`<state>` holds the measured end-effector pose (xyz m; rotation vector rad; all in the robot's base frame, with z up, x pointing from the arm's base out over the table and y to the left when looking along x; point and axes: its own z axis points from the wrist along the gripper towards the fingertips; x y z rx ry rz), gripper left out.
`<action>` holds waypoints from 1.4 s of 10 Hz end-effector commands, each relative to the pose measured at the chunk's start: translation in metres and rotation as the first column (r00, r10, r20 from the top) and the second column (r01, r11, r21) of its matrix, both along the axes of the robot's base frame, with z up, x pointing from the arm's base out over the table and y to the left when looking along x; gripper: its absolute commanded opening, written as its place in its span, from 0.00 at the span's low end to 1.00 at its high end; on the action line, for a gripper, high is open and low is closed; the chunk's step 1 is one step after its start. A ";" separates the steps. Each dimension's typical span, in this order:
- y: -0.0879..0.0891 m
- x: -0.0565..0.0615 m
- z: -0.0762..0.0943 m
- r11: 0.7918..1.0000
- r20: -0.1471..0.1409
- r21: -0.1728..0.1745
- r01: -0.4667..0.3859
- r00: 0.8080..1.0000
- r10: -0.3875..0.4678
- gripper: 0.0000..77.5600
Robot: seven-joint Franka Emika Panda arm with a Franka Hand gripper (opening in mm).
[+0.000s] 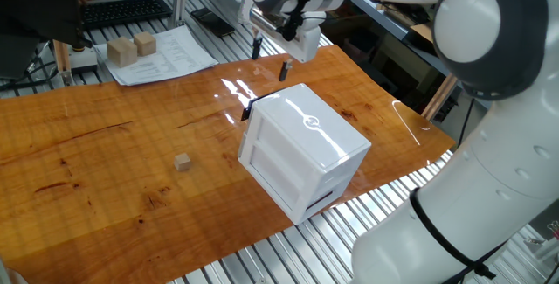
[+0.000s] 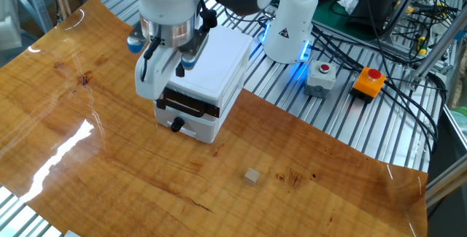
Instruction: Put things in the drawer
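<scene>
The white cabinet (image 1: 301, 148) sat near one edge of the shiny wooden table (image 1: 105, 162). Its drawer (image 2: 191, 122) with the small black handle (image 2: 175, 125) looked shut. Its inside could not be seen. Papers (image 1: 162, 57) and two bigger wooden blocks (image 1: 131, 48) lay at a far corner. The pincer (image 1: 270, 57) hung in front of the cabinet with its fingers spread apart, holding nothing. The little wooden cube (image 1: 182, 162) sat alone on the table, well apart from the pincer.
</scene>
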<state>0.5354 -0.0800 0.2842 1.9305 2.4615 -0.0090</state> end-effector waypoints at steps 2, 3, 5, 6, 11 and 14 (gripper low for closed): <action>0.008 0.015 -0.008 0.998 -0.004 0.017 -0.065 0.998 0.065 1.00; 0.009 0.017 -0.012 0.998 -0.005 0.009 -0.062 0.998 0.062 1.00; 0.011 0.018 -0.017 0.999 -0.006 0.004 -0.054 0.999 0.054 1.00; 0.011 0.018 -0.017 0.999 -0.006 0.012 -0.049 0.999 0.049 1.00; 0.013 0.020 -0.028 0.998 -0.001 0.009 -0.062 0.998 0.062 1.00; 0.014 0.021 -0.034 0.999 0.003 0.010 -0.052 0.999 0.052 1.00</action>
